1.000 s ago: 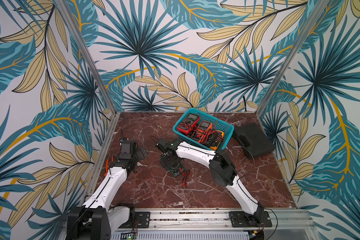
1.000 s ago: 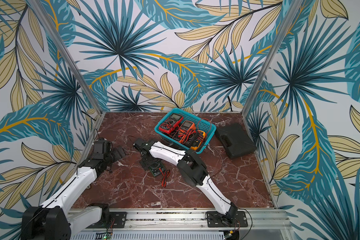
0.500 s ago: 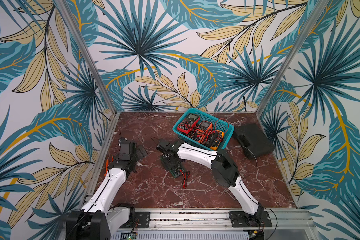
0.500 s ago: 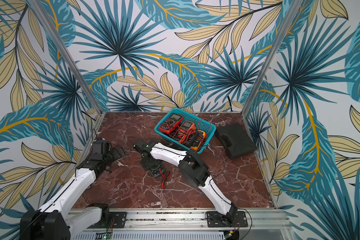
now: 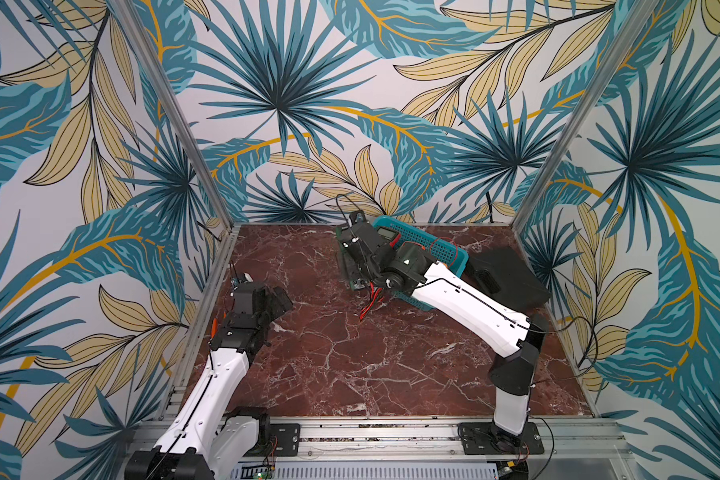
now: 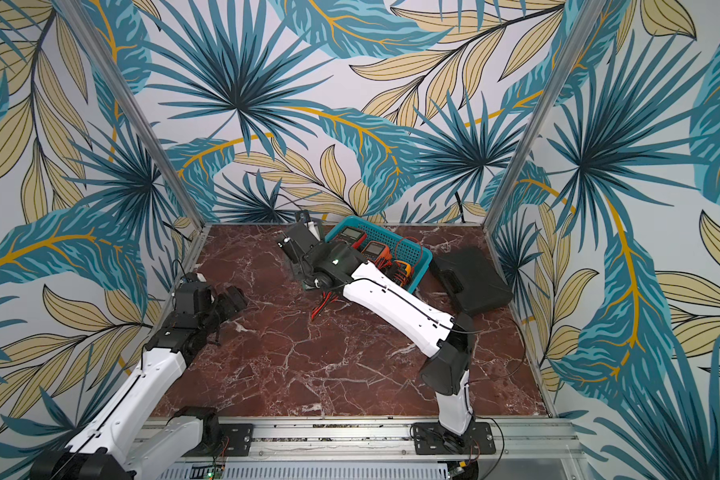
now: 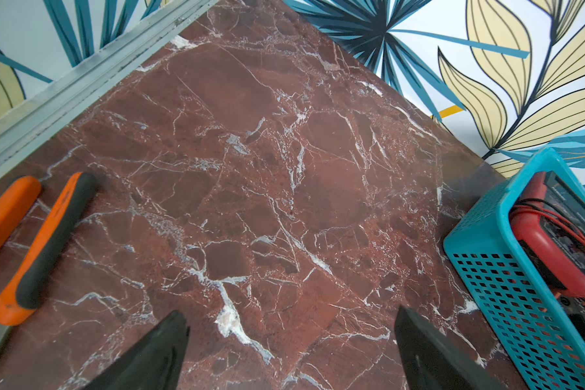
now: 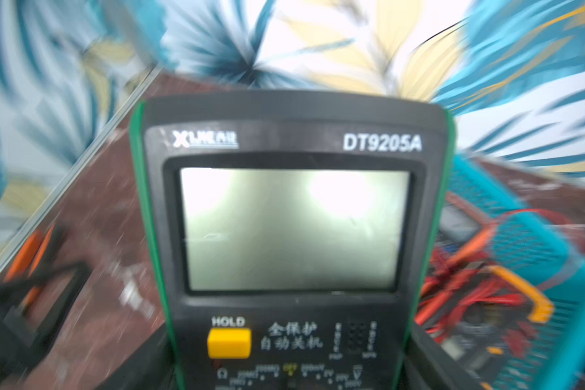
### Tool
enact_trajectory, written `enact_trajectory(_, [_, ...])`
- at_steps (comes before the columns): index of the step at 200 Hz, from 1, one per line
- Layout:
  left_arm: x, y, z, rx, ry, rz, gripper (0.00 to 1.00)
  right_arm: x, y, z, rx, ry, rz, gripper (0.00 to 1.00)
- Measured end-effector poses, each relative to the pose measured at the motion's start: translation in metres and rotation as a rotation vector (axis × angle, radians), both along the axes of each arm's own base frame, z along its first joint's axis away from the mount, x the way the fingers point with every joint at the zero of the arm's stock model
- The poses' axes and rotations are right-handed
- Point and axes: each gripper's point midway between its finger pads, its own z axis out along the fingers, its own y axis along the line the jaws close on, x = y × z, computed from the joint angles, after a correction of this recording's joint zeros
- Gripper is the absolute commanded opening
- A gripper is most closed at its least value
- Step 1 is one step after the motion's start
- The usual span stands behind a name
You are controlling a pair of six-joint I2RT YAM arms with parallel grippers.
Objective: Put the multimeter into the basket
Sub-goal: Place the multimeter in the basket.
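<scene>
The multimeter (image 8: pixel 291 229) is hanging just beside the basket (image 5: pixel 460 255), and the right gripper (image 8: pixel 291 358) is pinching its sides. Its lower part is getting cut off, and everything behind is looking blurry. In both top views the right arm (image 5: pixel 466 303) is hiding most of it. The left gripper (image 7: pixel 291 337) is hanging spread wide over the table (image 7: pixel 250 152).
</scene>
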Motion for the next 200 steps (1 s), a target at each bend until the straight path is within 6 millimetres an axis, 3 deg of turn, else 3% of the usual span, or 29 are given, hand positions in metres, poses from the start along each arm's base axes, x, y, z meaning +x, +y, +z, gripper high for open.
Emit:
enact_trajectory(33, [0.004,-0.008,-0.002,-0.026,-0.022,-0.042,1.00,0.049,-0.063,0.027,-0.059,-0.137,-0.274,0.22])
enact_trajectory(70, [0.010,-0.022,-0.008,-0.069,-0.029,-0.104,1.00,0.098,-0.106,0.012,-0.117,-0.175,-0.469,0.23])
enact_trajectory(109, [0.017,-0.034,-0.009,-0.110,-0.044,-0.162,1.00,0.119,-0.127,-0.025,-0.134,-0.134,-0.556,0.25])
enact_trajectory(145, [0.023,-0.044,-0.011,-0.132,-0.050,-0.202,1.00,0.124,-0.145,-0.035,-0.087,-0.120,-0.628,0.27])
enact_trajectory(174, [0.026,-0.062,-0.013,-0.139,-0.051,-0.258,1.00,0.129,-0.144,-0.049,-0.046,-0.102,-0.651,0.30])
enact_trajectory(200, [0.029,-0.083,-0.022,-0.152,-0.034,-0.322,1.00,0.134,-0.137,-0.085,-0.048,-0.042,-0.660,0.31])
